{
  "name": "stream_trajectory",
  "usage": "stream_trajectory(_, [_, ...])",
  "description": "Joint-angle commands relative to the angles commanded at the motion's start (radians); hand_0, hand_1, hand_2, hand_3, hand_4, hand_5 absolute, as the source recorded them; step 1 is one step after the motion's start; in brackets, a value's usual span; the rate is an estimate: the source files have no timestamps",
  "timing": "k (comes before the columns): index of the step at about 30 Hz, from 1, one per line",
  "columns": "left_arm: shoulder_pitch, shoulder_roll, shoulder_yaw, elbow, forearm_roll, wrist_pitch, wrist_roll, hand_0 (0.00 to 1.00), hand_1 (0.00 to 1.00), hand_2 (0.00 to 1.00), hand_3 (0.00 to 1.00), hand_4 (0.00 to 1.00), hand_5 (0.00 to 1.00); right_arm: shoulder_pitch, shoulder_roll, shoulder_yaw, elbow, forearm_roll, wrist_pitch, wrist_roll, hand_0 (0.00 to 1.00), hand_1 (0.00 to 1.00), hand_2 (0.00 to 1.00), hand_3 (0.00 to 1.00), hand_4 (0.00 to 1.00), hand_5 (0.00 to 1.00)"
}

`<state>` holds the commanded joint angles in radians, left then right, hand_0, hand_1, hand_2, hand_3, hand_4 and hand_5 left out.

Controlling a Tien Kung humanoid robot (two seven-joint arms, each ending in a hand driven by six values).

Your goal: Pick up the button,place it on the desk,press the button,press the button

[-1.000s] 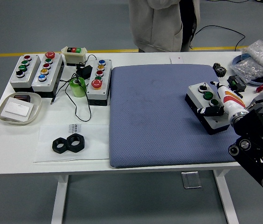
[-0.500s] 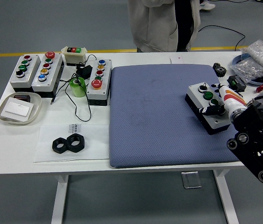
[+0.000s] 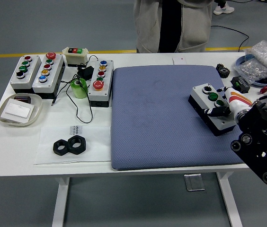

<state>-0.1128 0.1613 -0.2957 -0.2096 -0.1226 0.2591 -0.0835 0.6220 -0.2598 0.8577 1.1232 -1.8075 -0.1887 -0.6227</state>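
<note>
The robot's right hand (image 3: 224, 108) rests on the push-button box (image 3: 211, 109) lying on the blue mat (image 3: 157, 118), fingers curled narrow, apparently closing on the box to grip it.

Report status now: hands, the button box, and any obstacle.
Right hand on button box, fingers closing to grip it. Left hand out of view. Box sits on blue mat, right side. Nothing blocking.

No text can be read anywhere. The small dark print on the clear plastic sheet (image 3: 72, 144), just above the two black hex nuts (image 3: 70, 145), is too small to make out.
</note>
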Motion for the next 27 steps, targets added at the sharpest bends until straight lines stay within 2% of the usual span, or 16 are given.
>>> stream_trajectory(3, [0.0, 0.0, -0.001, 0.0, 0.003, 0.0, 0.001, 0.736, 0.827, 0.874, 0.833, 0.64, 0.998, 0.001, -0.002, -0.003, -0.002, -0.002, 0.0, -0.003, 0.482, 0.488, 0.555, 0.771, 0.889, 0.186])
stream_trajectory(4, [0.001, 0.0, -0.002, 0.0, 0.005, 0.0, 0.001, 0.736, 0.826, 0.874, 0.833, 0.638, 0.998, 0.0, -0.004, -0.005, -0.002, -0.002, 0.0, -0.003, 0.395, 0.428, 0.503, 0.72, 0.865, 0.162])
stream_trajectory(8, [0.002, 0.0, -0.005, 0.0, 0.008, 0.001, 0.002, 0.736, 0.826, 0.874, 0.833, 0.638, 0.998, -0.002, -0.012, -0.01, 0.005, 0.003, 0.002, 0.0, 0.395, 0.428, 0.503, 0.72, 0.865, 0.162])
stream_trajectory(12, [0.003, 0.0, -0.008, 0.0, 0.015, 0.001, 0.003, 0.737, 0.826, 0.875, 0.832, 0.641, 0.998, -0.002, -0.052, -0.055, 0.039, 0.039, -0.002, 0.037, 0.379, 0.423, 0.498, 0.708, 0.851, 0.152])
stream_trajectory(15, [0.004, 0.0, -0.008, 0.001, 0.014, 0.001, 0.002, 0.737, 0.826, 0.875, 0.832, 0.641, 0.998, 0.011, -0.116, -0.122, 0.079, 0.111, 0.003, 0.098, 0.379, 0.423, 0.498, 0.708, 0.851, 0.152])
stream_trajectory(16, [0.005, 0.0, -0.008, 0.001, 0.014, 0.001, 0.002, 0.737, 0.827, 0.874, 0.833, 0.64, 0.998, 0.013, -0.125, -0.132, 0.085, 0.122, 0.004, 0.107, 0.387, 0.436, 0.505, 0.713, 0.835, 0.128])
stream_trajectory(19, [0.006, 0.0, -0.008, 0.001, 0.014, 0.001, 0.002, 0.737, 0.827, 0.874, 0.833, 0.64, 0.998, 0.031, -0.181, -0.198, 0.128, 0.187, 0.013, 0.188, 0.387, 0.436, 0.505, 0.713, 0.835, 0.128])
stream_trajectory(22, [0.005, 0.0, -0.007, 0.001, 0.013, 0.001, 0.002, 0.74, 0.827, 0.874, 0.833, 0.641, 0.998, 0.043, -0.214, -0.236, 0.157, 0.197, 0.024, 0.251, 0.389, 0.442, 0.508, 0.718, 0.833, 0.127])
stream_trajectory(27, [0.003, 0.0, -0.003, 0.002, 0.005, 0.0, 0.0, 0.743, 0.827, 0.874, 0.831, 0.642, 0.998, 0.065, -0.282, -0.302, 0.206, 0.184, 0.045, 0.411, 0.407, 0.458, 0.508, 0.716, 0.825, 0.112])
